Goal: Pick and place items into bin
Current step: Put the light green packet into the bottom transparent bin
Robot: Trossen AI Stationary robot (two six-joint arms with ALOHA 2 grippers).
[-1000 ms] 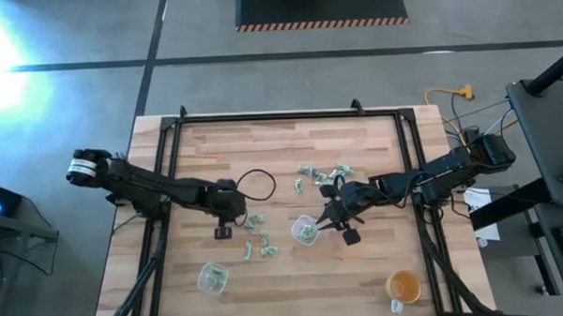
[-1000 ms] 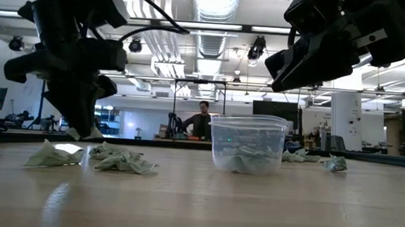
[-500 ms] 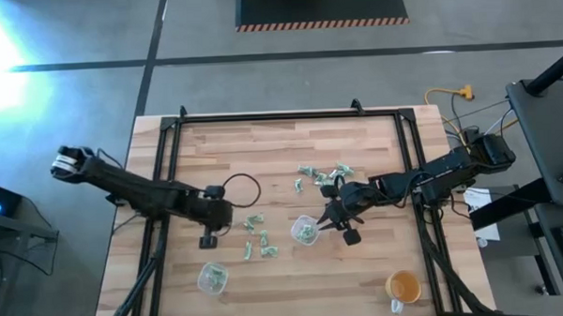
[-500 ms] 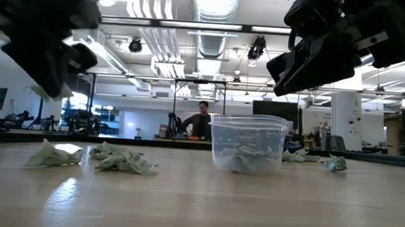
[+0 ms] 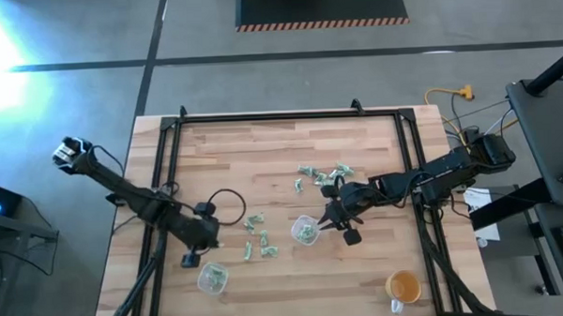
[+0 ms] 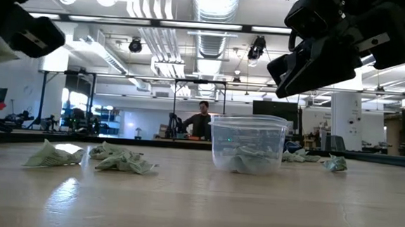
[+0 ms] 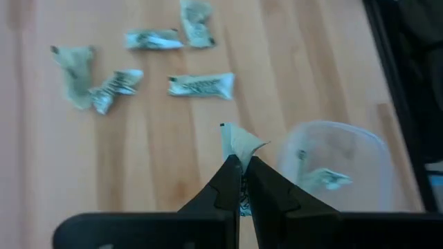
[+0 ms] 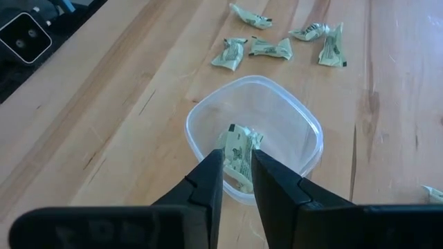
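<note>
My left gripper point(image 7: 241, 164): jaws clamped on wrapper point(image 7: 240, 142), beside near cup point(image 7: 337, 166). My right gripper point(image 8: 235, 169): jaws slightly open and empty over centre cup point(image 8: 253, 138).

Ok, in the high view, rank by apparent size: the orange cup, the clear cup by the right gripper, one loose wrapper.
1. Orange cup, slightly largest.
2. Clear cup by the right gripper; nearly alike, so unsure.
3. Loose wrapper, clearly smallest.

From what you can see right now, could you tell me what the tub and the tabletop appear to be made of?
The tub looks like thin clear plastic: the wrappers inside show through its walls. The tabletop looks like pale jointed wood strips, with visible grain and a faint sheen.
</note>
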